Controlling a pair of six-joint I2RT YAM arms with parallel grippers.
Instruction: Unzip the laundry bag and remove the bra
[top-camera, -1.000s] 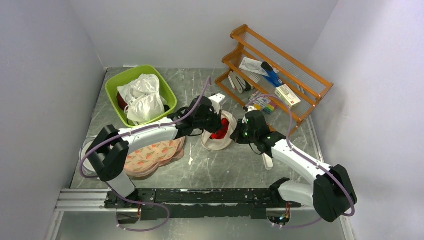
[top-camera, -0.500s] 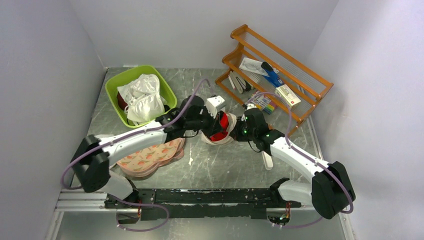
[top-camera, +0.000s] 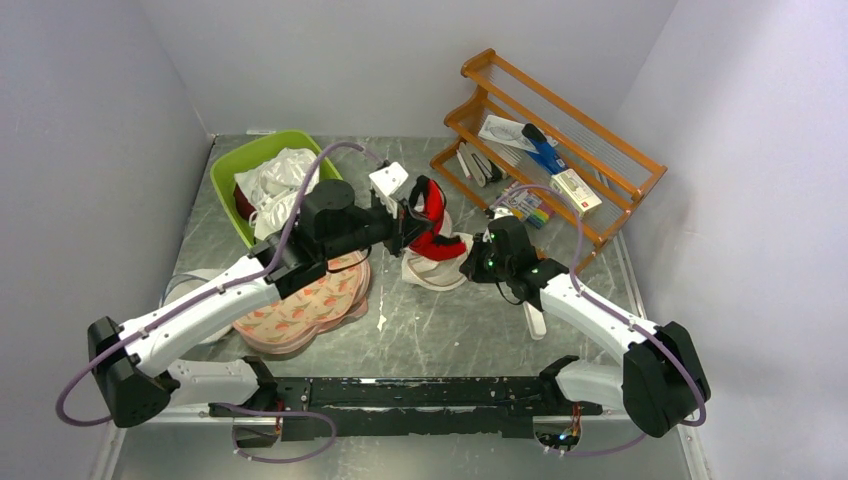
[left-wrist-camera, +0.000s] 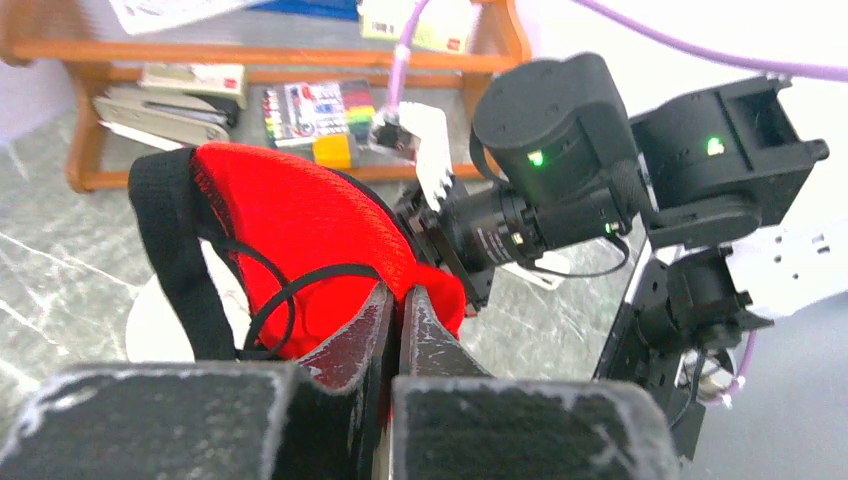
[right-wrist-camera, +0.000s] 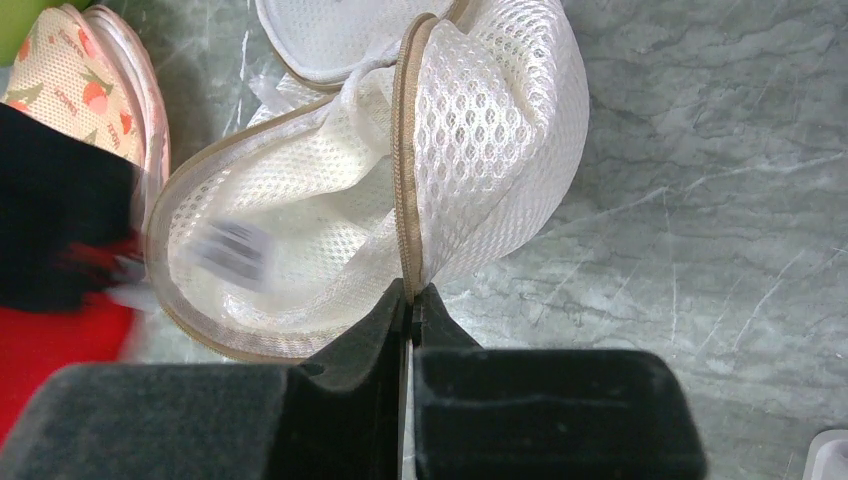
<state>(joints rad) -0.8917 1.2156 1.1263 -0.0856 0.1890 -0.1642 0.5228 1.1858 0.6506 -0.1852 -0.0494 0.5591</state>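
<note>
Bra (left-wrist-camera: 300, 225) clamped in left jaws (right wrist shows laundry bag (right-wrist-camera: 490, 120) gaping).

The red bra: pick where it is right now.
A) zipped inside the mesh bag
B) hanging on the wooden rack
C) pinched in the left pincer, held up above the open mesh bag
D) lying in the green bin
C: the left pincer is shut on the red bra, holding it above the open mesh bag, whose zip rim the right pincer pinches.
</note>
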